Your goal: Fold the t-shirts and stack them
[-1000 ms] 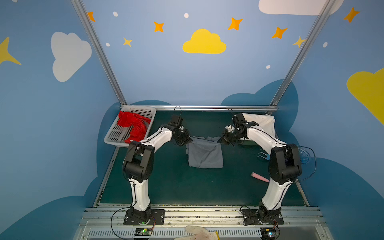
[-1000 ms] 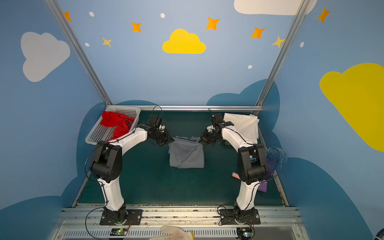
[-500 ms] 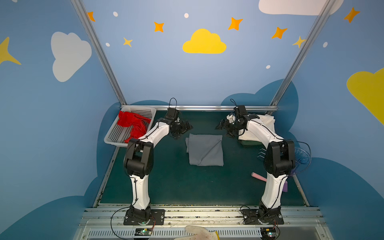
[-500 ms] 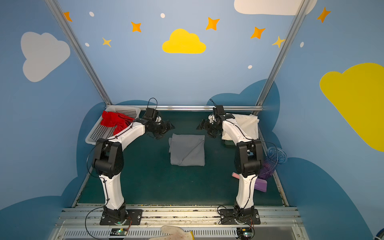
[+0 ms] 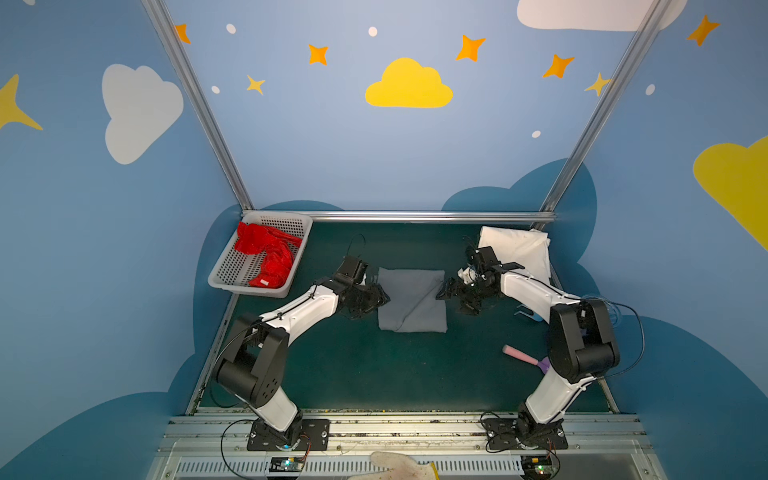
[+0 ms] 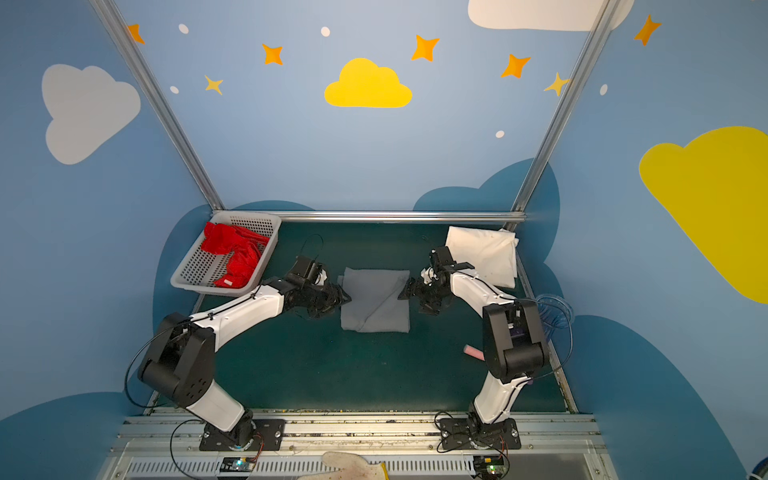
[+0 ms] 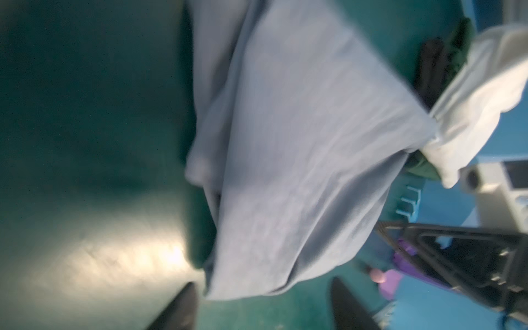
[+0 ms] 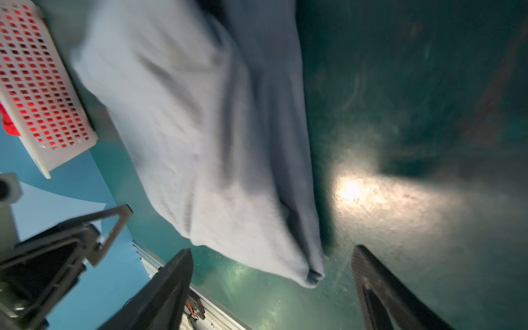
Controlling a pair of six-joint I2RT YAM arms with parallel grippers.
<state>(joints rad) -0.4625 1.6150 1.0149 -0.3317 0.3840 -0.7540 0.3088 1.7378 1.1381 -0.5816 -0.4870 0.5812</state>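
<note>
Left gripper (image 5: pixel 380 297): jaws apart and empty, low at the left edge of the grey t-shirt (image 5: pixel 411 299). On its wrist camera a shirt corner lies just ahead of the fingers (image 7: pixel 183 308).
Right gripper (image 5: pixel 444 293): spread wide, gripping nothing, at the shirt's right edge. A corner sits between and just beyond its fingers (image 8: pixel 171 285).
Grey t-shirt: folded to a rough square mid-table (image 5: pixel 353 374) between both grippers, with a diagonal crease across the top layer.
Handling: I judge it light, limp and several layers thick. Lifted by one layer it would sag open. I would pinch every layer at two corners of one edge and carry it flat.
Cream-white t-shirt (image 5: pixel 515 249): folded, at the far right, well apart from the grey; probably my stack base.
Red t-shirt (image 5: pixel 266 253): crumpled in the basket (image 5: pixel 245 286), far left, not yet folded.
Top views: both give me the whole layout and the spacing of the shirts, but the jaw gaps read poorly.
Wrist views: blurred, yet they show the open jaws, the layered edges, and red through the basket's holes.
</note>
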